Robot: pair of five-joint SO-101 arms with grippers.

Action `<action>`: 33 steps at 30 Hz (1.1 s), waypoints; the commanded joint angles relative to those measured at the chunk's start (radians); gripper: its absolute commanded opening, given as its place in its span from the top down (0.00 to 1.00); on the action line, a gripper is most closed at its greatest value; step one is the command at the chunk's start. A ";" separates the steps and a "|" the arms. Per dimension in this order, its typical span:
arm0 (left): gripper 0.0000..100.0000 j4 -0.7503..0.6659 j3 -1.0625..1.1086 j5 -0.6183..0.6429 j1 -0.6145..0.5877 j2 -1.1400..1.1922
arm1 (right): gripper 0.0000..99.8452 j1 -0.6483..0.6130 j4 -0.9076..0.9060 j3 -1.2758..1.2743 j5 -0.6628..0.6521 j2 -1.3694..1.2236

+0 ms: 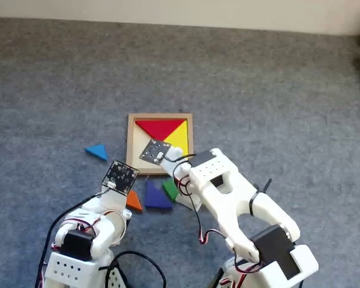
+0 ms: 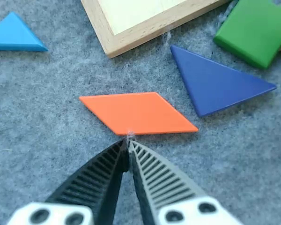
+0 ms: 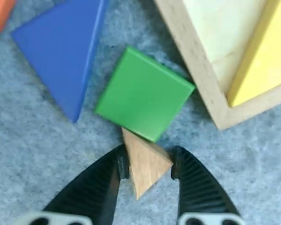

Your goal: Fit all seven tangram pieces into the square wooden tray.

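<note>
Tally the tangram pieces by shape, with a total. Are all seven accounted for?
Triangles: 5 (red triangle, yellow triangle, light blue triangle, dark blue triangle, wooden triangle)
Squares: 1 (green square)
Parallelograms: 1 (orange parallelogram)
Total: 7, so all are accounted for.

In the wooden tray (image 1: 131, 144) lie a red triangle (image 1: 159, 128) and a yellow triangle (image 1: 179, 139), and outside it lie flat a light-blue triangle (image 1: 97, 152), orange parallelogram (image 2: 138, 113), dark-blue triangle (image 2: 215, 82) and green square (image 3: 144, 93); the wood-coloured triangle (image 3: 145, 164) is between the right gripper's jaws.
</note>
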State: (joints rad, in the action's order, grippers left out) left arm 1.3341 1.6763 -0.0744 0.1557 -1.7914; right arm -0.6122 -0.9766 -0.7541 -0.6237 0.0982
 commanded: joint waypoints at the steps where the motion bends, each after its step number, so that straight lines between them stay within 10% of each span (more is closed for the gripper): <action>1: 0.99 0.000 0.021 0.006 0.015 -0.045 | 0.90 0.038 -0.041 0.031 -0.011 0.087; 33: 0.99 0.000 0.021 0.006 0.015 -0.045 | 0.90 -0.059 0.239 0.033 -0.011 0.251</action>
State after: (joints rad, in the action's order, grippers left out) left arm 1.3341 1.6763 -0.0744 0.1557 -1.7914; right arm -0.6444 -0.8017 -0.7587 -0.6252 0.3023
